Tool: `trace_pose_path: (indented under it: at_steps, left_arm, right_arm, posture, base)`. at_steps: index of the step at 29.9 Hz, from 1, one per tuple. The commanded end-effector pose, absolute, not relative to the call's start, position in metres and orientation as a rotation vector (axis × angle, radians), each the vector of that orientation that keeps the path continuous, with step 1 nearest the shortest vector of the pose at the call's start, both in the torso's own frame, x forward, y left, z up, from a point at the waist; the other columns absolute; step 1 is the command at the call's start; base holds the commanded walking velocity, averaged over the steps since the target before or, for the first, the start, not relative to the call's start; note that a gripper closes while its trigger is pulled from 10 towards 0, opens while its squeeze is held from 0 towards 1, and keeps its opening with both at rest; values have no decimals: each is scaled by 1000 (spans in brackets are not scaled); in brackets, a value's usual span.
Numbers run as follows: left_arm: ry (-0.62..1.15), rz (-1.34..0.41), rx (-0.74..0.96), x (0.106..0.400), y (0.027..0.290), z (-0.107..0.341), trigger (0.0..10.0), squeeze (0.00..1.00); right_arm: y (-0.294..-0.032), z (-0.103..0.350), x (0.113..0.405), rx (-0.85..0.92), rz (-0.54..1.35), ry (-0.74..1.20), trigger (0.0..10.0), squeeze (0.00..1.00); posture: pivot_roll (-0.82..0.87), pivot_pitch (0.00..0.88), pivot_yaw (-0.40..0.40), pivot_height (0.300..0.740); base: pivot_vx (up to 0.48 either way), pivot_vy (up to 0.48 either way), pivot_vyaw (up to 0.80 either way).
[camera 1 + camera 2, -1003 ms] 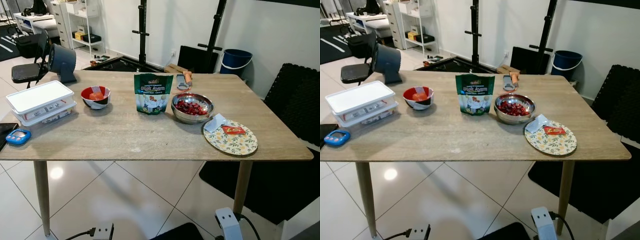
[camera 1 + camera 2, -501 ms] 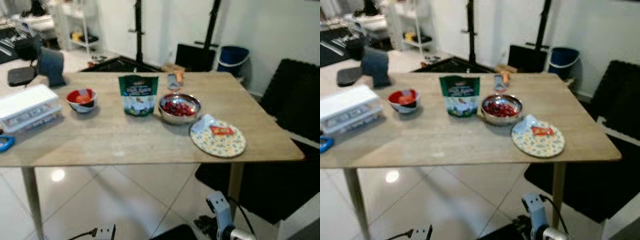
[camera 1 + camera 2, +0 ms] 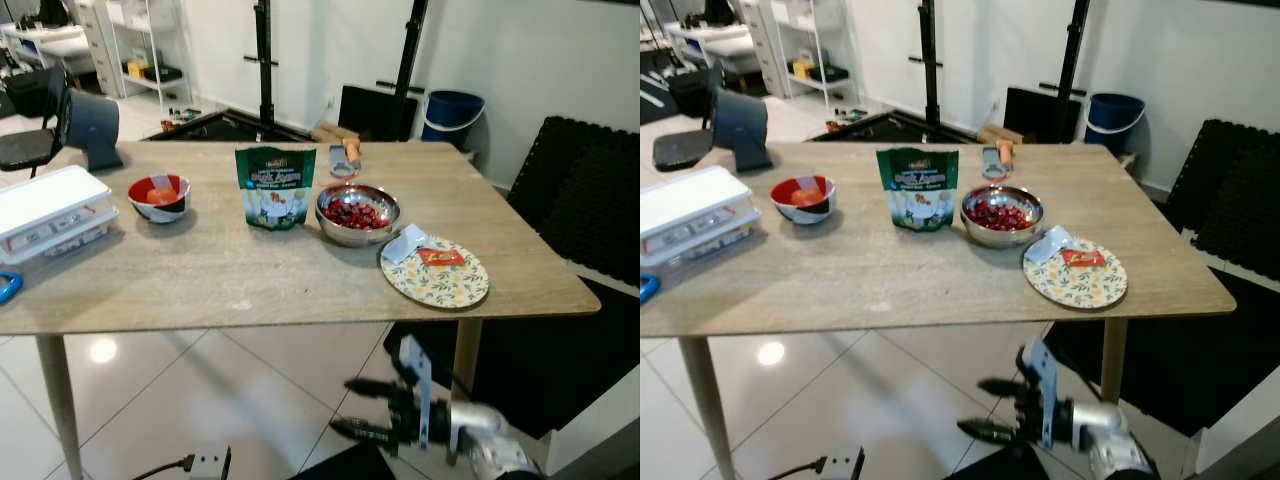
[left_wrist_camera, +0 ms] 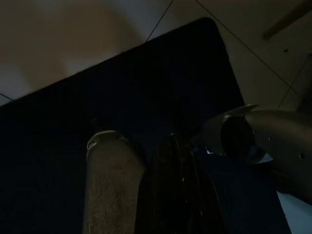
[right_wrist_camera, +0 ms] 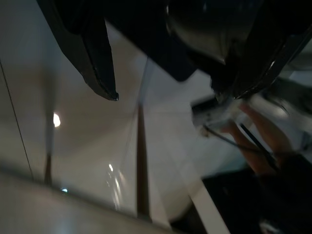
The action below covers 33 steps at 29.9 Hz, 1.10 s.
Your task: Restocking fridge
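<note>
The front strip of the light wooden bench [image 3: 250,290] across the middle of the frame lies bare. Behind it, a line of obstacles runs from left to right: a white lidded plastic box [image 3: 48,212], a red bowl [image 3: 159,195], an upright green snack pouch [image 3: 274,187], a steel bowl of red fruit [image 3: 357,213] and a flowered plate [image 3: 437,276]. Gaps separate box, bowl and pouch; steel bowl and plate nearly touch. At lower right, the right pincer [image 3: 362,408], fingers spread, sits below the bench edge.
</note>
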State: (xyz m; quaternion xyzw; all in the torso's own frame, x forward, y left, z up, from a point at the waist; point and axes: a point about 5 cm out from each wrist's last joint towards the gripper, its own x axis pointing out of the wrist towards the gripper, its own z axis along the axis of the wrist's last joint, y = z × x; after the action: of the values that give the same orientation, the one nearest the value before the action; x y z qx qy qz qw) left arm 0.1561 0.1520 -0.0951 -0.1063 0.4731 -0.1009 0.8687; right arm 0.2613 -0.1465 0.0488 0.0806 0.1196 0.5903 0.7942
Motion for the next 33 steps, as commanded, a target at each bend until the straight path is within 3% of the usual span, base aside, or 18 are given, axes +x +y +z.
trace_pose_path:
  at_steps: [1,6,7,8,9,16,18,19,21,33]
  left_arm:
    - [1010,-226,-217,151,149,-97,10000,0]
    - [1012,-219,-202,152,149,-97,10000,0]
    - [1014,-216,-199,151,150,-98,10000,0]
    - [1014,-216,-199,151,150,-98,10000,0]
    - [1016,-214,-195,151,150,-98,10000,0]
    - [1021,-210,-194,150,151,-98,10000,0]
    - [1021,-217,-200,150,150,-98,10000,0]
    - [1019,-226,-201,150,150,-98,10000,0]
    - [1017,-235,-200,150,149,-98,10000,0]
    - [1016,-243,-194,151,147,-97,10000,0]
  right_arm:
    - [-145,64,265,190,1293,187,10000,1000]
    - [-138,102,278,228,1310,7,10000,1000]
    - [-137,116,285,242,1286,-63,10000,227]
    - [-137,116,285,242,1286,-63,10000,227]
    - [-136,130,293,248,1246,-138,10000,0]
    - [-146,178,326,286,985,-344,10000,0]
    - [-148,182,331,250,942,-344,10000,0]
    - [-147,180,333,139,919,-302,10000,0]
    - [-139,168,332,-73,934,-210,10000,0]
    - [-125,165,327,-73,976,-187,10000,0]
  posture:
    - [-94,0,-34,740]
    - [-83,0,-38,740]
    - [-81,0,-40,740]
    - [-81,0,-40,740]
    - [-78,0,-42,740]
    - [-71,0,-42,740]
    - [-71,0,-41,740]
    - [-72,0,-40,740]
    - [-74,0,-39,740]
    - [-70,0,-41,740]
  base:
    - [0,0,0]
    - [0,0,0]
    - [0,0,0]
    - [0,0,0]
    - [0,0,0]
    - [0,0,0]
    - [0,0,0]
    - [0,0,0]
    - [270,0,0]
    - [374,0,0]
